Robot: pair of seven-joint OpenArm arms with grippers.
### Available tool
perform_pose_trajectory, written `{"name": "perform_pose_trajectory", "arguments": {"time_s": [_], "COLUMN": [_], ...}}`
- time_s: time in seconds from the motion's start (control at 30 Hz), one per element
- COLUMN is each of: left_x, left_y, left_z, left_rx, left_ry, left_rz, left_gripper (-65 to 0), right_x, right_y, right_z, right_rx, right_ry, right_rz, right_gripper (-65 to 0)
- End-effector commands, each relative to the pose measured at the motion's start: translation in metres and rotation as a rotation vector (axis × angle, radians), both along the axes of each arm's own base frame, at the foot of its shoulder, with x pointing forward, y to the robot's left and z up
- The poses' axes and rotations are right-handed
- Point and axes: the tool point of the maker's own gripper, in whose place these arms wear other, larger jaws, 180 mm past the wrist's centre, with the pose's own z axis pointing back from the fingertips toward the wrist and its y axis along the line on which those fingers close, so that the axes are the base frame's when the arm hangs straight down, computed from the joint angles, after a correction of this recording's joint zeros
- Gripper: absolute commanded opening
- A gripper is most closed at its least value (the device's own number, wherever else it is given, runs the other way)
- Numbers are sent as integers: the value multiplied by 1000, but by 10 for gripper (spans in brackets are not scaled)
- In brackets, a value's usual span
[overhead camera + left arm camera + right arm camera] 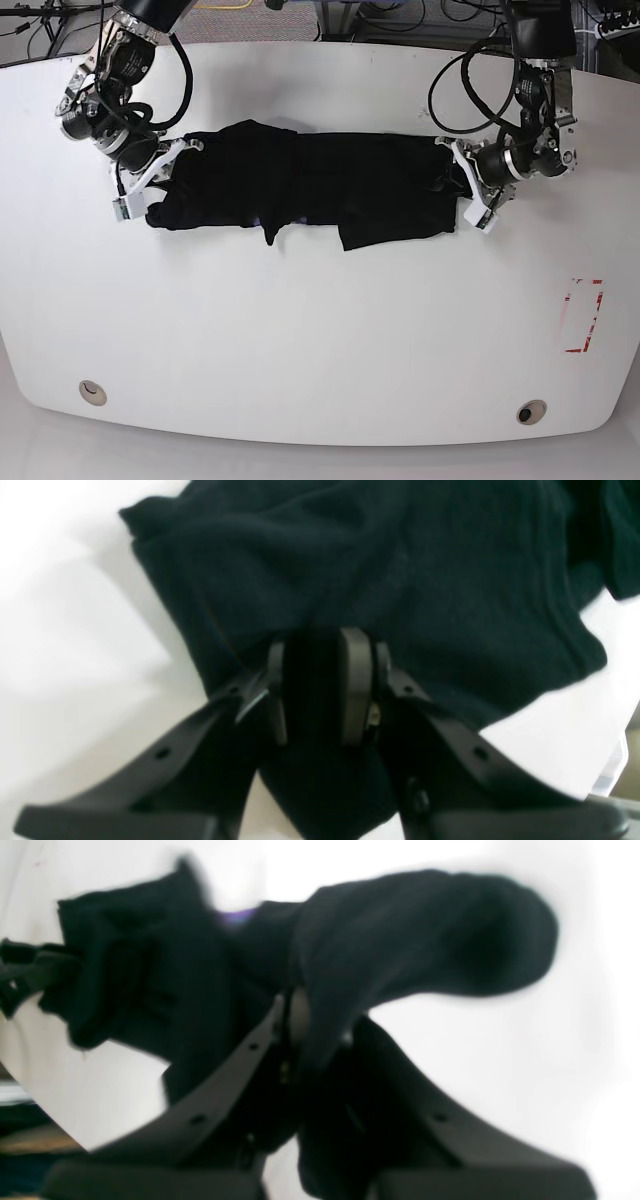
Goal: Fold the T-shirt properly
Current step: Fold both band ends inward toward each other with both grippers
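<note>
Now we have both ends of the T-shirt (310, 185) pinched.
It lies as a long band across the upper middle of the white table (320, 330) in the base view; our left gripper (320, 680) clamps cloth at frame right, our right gripper (310, 1025) bites cloth at frame left.

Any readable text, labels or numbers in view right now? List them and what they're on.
None can be read.
The T-shirt shows no print with words; a purple patch in the right wrist view is too blurred.
The red marking on the table is an outline, with no legible characters.
</note>
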Motion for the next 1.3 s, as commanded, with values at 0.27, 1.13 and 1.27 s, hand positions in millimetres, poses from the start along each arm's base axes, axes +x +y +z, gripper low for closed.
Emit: {"name": "perform_pose_trajectory", "arguments": {"time_s": [0.27,1.13,1.27], "left_x": [-10,3,2], "left_y": [-21,-47,-46], "left_z": [-18,-12,-12], "left_rx": [80,15,17], "left_ry": [83,81,84], "left_rz": [-70,-16,-14], "left_gripper": [-518,-518,-518], "right_x": [9,22,28], "right_y": [67,195,191], "right_z": [53,57,49], "right_rx": [1,316,294], "right_ry": [-153,-182,-174], "right_rz": [183,332,321], "right_gripper": [-615,-609,-606]}}
